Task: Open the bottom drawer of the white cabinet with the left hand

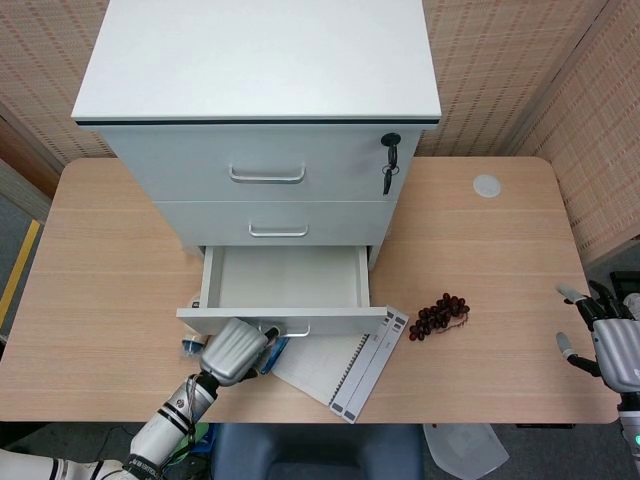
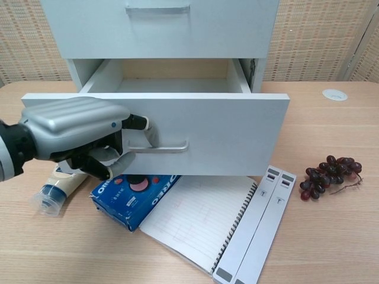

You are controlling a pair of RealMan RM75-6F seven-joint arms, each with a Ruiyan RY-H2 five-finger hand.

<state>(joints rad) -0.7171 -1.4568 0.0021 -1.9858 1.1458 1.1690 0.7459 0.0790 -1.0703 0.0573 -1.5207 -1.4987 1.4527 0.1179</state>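
The white cabinet (image 1: 262,110) stands at the back of the table. Its bottom drawer (image 1: 285,279) is pulled well out and looks empty inside; the drawer front (image 2: 225,133) fills the middle of the chest view. My left hand (image 2: 80,133) grips the left end of the drawer's metal handle (image 2: 169,147), fingers hooked behind the bar. From the head camera, the left hand (image 1: 235,350) sits just below the drawer front. My right hand (image 1: 610,340) hangs off the table's right edge, holding nothing, its fingers apart.
Under and before the drawer lie a blue Oreo box (image 2: 133,195), a mayonnaise bottle (image 2: 59,189), an open notebook (image 2: 198,216) and a grey binder strip (image 2: 260,225). A bunch of dark grapes (image 2: 328,174) lies to the right. Keys (image 1: 388,165) hang from the top drawer's lock.
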